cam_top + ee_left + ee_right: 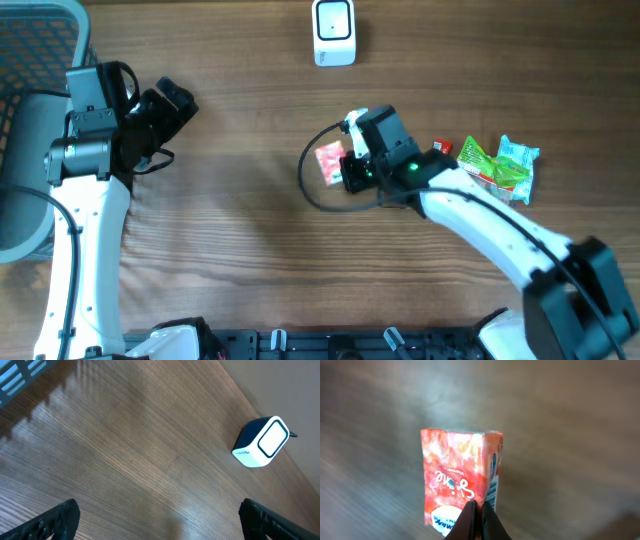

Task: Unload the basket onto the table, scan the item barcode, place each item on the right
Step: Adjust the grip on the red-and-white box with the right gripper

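Red packet (460,485) is at mid-worktop (230,250), gripped at one edge by the right fingers (468,521), which are closed on it. Left fingers (55,520) are spread wide, holding nothing. Scanner (333,30) stands well apart.

Left arm (85,250) and right arm (490,225): white link shells, black joint housings (88,100). A black cable (302,170) loops at the right wrist. A green light (410,167) glows there.

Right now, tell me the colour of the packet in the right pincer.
Packet: red-orange, white lettering; right wrist view.
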`<state>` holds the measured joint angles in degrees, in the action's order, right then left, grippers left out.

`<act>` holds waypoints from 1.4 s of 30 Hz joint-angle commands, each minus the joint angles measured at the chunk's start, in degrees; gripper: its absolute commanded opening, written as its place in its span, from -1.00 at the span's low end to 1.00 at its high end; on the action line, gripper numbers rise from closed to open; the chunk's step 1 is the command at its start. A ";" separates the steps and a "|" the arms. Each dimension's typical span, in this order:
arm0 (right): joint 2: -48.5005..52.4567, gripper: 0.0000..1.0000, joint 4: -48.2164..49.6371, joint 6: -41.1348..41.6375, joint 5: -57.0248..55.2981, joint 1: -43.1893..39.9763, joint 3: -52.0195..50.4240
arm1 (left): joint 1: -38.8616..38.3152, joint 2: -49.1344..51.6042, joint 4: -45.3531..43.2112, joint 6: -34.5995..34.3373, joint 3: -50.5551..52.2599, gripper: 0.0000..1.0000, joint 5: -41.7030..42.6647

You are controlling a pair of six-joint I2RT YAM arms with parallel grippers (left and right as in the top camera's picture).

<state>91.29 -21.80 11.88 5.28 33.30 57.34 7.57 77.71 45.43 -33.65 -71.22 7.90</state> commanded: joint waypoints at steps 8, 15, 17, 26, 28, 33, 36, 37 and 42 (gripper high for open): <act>-0.72 -0.91 -0.50 -16.09 -47.69 15.47 1.09 | 0.11 -0.57 -0.13 0.44 -0.04 1.00 -0.50; 6.10 -0.91 1.90 -24.92 -53.75 18.16 1.09 | 0.11 -0.57 -0.13 0.44 -0.04 1.00 -0.50; 7.76 -0.91 2.69 -25.44 -54.23 18.18 1.09 | 0.11 -0.57 -0.13 0.44 -0.04 1.00 -0.50; 11.37 -0.91 5.22 -25.77 -53.44 18.18 1.09 | 0.11 -0.57 -0.13 0.44 -0.04 1.00 -0.50; 11.37 -0.92 4.90 -25.03 -50.80 18.18 1.09 | 0.11 -0.57 -0.13 0.44 -0.04 1.00 -0.50; 11.98 -0.91 2.95 -21.84 -50.71 18.18 1.05 | 0.11 -0.57 -0.13 0.44 -0.04 1.00 -0.50; 13.53 -0.91 3.08 -21.97 -53.57 18.18 1.05 | 0.11 -0.57 -0.13 0.44 -0.04 1.00 -0.50; 14.38 -0.91 3.10 -21.92 -53.48 18.18 1.05 | 0.11 -0.57 -0.13 0.44 -0.04 1.00 -0.50; 16.20 -0.91 3.10 -21.97 -53.35 18.18 1.05 | 0.11 -0.57 -0.13 0.44 -0.04 1.00 -0.50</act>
<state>106.15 -18.83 -11.40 -46.44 51.20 57.58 7.57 77.71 45.43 -33.65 -71.22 7.90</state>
